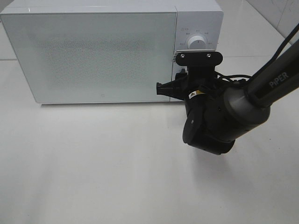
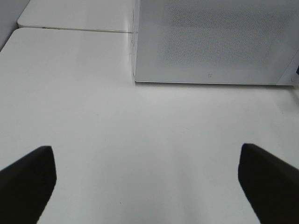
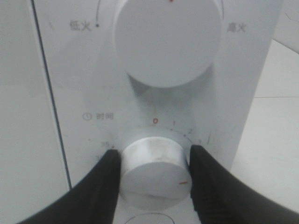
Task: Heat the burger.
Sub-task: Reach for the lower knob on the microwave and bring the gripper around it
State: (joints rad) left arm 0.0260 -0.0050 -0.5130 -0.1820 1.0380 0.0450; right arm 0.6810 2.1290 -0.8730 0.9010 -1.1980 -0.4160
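Observation:
The burger is hidden from every view. The white microwave (image 1: 93,51) stands at the back of the table with its door closed. My right arm (image 1: 219,116) reaches to the control panel on the microwave's right side. In the right wrist view my right gripper (image 3: 155,156) is shut on the lower timer knob (image 3: 152,175), one black finger pressed against each side; the knob's red mark sits at its lower right. My left gripper (image 2: 149,186) hovers open over bare table in front of the microwave door, holding nothing.
A larger white power knob (image 3: 168,39) sits above the timer knob and also shows in the high view (image 1: 196,42). The white table (image 1: 93,163) stretches in front of the microwave. A second white surface (image 2: 74,16) adjoins it beyond the microwave's left side.

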